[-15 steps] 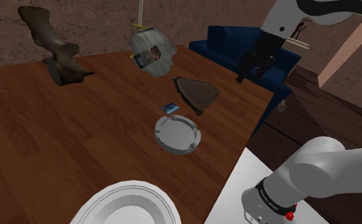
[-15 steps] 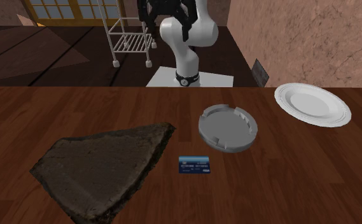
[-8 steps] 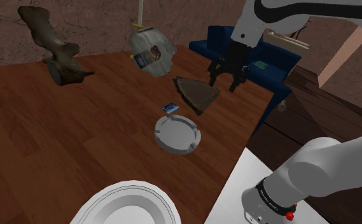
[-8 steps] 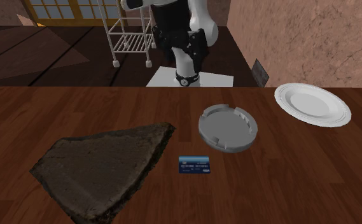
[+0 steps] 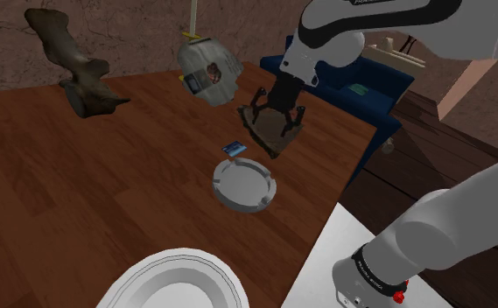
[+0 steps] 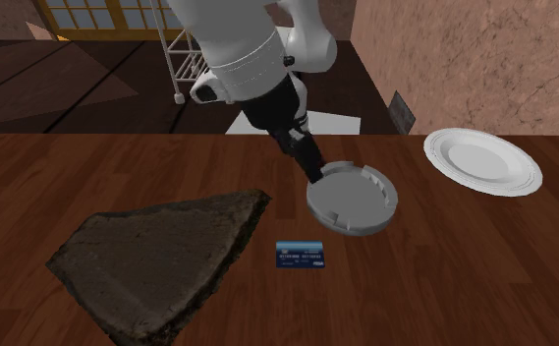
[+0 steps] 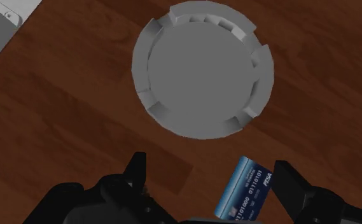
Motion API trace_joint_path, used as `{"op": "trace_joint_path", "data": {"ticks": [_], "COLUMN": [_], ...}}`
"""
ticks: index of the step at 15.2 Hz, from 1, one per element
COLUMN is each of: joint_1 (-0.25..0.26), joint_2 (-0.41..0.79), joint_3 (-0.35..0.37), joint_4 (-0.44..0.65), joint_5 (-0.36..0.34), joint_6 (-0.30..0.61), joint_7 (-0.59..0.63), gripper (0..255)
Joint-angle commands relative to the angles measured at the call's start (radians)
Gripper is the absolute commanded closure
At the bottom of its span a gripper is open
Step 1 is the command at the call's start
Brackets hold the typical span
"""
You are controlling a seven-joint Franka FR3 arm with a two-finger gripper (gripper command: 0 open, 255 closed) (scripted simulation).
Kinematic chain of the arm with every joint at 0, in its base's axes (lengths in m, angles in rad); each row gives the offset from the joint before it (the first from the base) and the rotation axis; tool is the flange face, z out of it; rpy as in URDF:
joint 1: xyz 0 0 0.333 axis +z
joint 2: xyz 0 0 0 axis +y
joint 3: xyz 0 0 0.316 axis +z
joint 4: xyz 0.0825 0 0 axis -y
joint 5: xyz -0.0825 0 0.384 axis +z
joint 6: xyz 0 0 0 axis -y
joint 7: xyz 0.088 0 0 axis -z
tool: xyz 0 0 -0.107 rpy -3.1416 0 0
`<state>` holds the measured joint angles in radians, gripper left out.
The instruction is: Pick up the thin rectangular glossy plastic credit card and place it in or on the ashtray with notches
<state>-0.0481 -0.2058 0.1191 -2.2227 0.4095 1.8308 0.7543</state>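
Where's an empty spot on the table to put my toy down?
The biggest bare stretch of table lies at the shoulder view's left, bordered by the dark sculpture, the white plate and the ashtray. It's crowded where the card, ashtray and dark slab sit close together, with the open gripper above.

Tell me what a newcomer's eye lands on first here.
The big white arm reaches over the dark wooden table, its open black gripper hanging in the air. Below lie the grey notched ashtray and, close beside it, a small blue credit card, with a dark wedge-shaped slab nearby.
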Motion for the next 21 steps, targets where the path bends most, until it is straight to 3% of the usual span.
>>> {"op": "trace_joint_path", "data": {"ticks": [1, 9, 16, 21], "joint_1": [-0.004, -0.008, 0.016, 0.018], "joint_2": [0.070, 0.344, 0.379, 0.383], "joint_3": [0.002, 0.001, 0.022, 0.024], "joint_4": [0.022, 0.131, 0.091, 0.088], "joint_5": [0.042, 0.211, 0.241, 0.243], "joint_6": [0.038, 0.182, 0.265, 0.272], "joint_7": [0.066, 0.271, 0.256, 0.255], "gripper": [0, 0, 0, 0]}}
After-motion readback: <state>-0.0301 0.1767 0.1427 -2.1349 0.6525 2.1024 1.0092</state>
